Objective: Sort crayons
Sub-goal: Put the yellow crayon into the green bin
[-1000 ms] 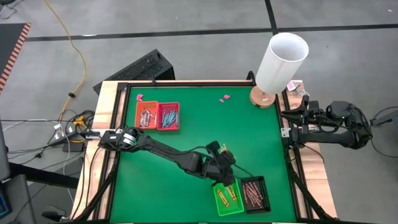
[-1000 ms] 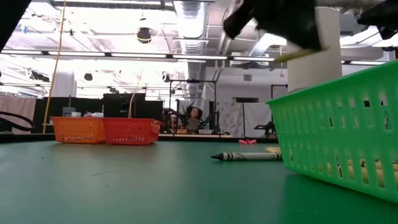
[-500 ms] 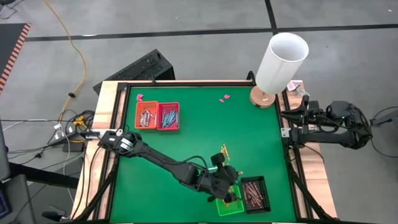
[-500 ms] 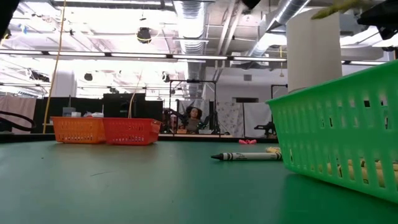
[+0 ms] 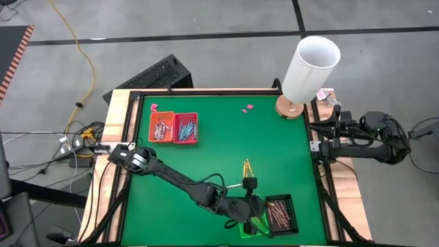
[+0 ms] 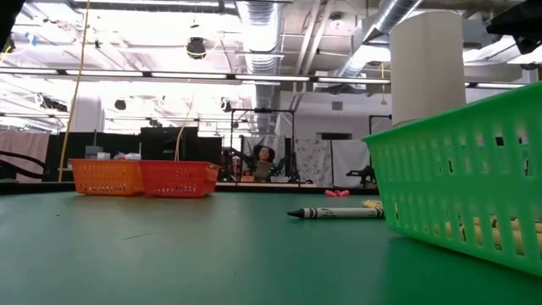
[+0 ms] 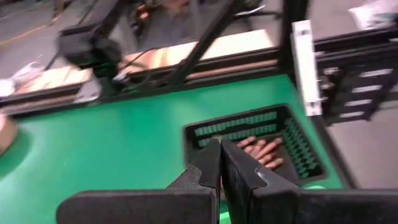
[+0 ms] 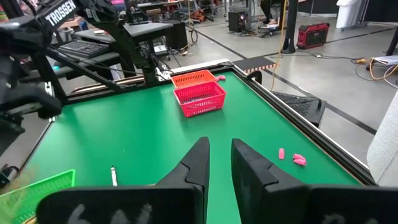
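Now over green tray (image 5: pixel 255 226) at table's near edge: left gripper (image 5: pixel 255 218) moved in from mid-table, fingers closed, yellow crayon held; not yet delivered. Right gripper (image 8: pixel 216 163) parked off right edge, slightly parted, empty.

Crayons (image 5: pixel 247 167) lie loose at the lower middle; more fill the baskets at upper left and lower right.

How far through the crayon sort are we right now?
Mostly done, it seems: crayons already lie in the orange tray, red tray, green tray and black tray. The left tool is shut over the green tray; it holds a yellow crayon. A few loose crayons remain on the mat. The right arm waits at the table's right edge.
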Tool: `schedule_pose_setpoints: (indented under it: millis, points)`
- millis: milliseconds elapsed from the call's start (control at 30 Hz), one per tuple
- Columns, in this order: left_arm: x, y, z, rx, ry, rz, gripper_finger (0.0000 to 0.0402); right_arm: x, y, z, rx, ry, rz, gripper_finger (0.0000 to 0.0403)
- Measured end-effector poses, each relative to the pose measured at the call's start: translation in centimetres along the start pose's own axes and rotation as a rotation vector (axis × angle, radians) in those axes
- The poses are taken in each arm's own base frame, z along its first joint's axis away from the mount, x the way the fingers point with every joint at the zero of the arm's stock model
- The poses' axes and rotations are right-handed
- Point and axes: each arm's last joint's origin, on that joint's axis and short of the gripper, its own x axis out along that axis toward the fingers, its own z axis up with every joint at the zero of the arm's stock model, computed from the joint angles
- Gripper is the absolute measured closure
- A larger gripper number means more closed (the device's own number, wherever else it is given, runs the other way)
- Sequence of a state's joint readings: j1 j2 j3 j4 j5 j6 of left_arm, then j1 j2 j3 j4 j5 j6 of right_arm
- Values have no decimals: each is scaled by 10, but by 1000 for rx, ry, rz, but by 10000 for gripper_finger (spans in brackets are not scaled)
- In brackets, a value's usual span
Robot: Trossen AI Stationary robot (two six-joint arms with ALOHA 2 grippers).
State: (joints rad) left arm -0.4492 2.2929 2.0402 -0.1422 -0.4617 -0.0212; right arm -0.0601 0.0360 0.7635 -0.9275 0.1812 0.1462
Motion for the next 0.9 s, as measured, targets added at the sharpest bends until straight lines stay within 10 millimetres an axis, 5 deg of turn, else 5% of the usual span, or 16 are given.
schedule_pose_setpoints:
  millis: [500,733,900]
  points:
    - [11,-10,-48,77,31,-97,401,0,0,0,4,0,-4,335]
    - [6,-18,-50,122,46,-85,401,0,0,0,3,0,-4,335]
    - [10,-5,-53,94,95,31,401,0,0,0,3,0,-4,335]
